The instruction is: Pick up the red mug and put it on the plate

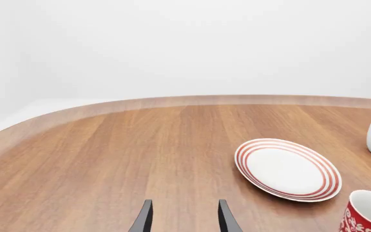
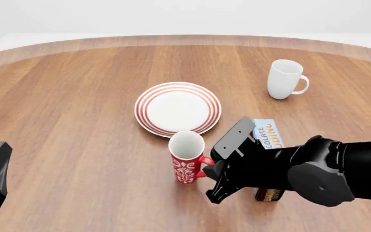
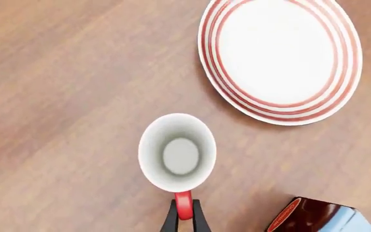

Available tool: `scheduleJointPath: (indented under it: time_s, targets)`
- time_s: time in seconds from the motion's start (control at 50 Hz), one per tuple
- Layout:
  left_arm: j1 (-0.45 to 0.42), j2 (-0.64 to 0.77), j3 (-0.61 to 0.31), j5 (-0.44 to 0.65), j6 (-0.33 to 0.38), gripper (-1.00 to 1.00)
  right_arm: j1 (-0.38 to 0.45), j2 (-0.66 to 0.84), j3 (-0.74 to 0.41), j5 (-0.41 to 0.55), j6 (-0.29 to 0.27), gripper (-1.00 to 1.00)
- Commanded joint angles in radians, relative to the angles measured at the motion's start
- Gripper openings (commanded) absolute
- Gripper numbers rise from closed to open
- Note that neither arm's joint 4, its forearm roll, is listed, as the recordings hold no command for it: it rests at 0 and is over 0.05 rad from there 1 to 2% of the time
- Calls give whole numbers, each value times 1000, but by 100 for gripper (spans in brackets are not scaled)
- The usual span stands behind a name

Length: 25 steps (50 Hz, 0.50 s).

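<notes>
Our right gripper (image 3: 183, 218) is clamped on the loop handle of the tall red patterned ceramic mug (image 2: 187, 162); left gripper (image 1: 183, 216) fingers apart, idle. Risk: w/ such a thin handle grip, mug could swing or clip the red-ringed round white plate (image 2: 178, 108) rim.

Two mugs: red mug (image 2: 187, 163), white mug (image 2: 283, 79); one plate (image 2: 178, 108); one box (image 2: 267, 137).

You've got a rectangular wooden table (image 2: 76, 96) carrying the plate (image 2: 178, 108), red mug (image 2: 187, 164) upright just beside it, white mug (image 2: 283, 79), blue box (image 2: 265, 135).
</notes>
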<state>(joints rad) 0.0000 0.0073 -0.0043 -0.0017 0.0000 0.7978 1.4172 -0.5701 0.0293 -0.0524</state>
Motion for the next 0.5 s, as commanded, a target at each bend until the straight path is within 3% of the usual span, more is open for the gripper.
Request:
scheduleJointPath:
  time_s: [0.02,0.22,0.5]
  targets:
    - [0,0,0,0,0,100,-13,-93,-23,57,-14,-100]
    - [0,0,0,0,0,100,-43,-162,-103,151,-52,-100]
    - [0,0,0,0,0,100,-87,-164,-206,202,-88,-100]
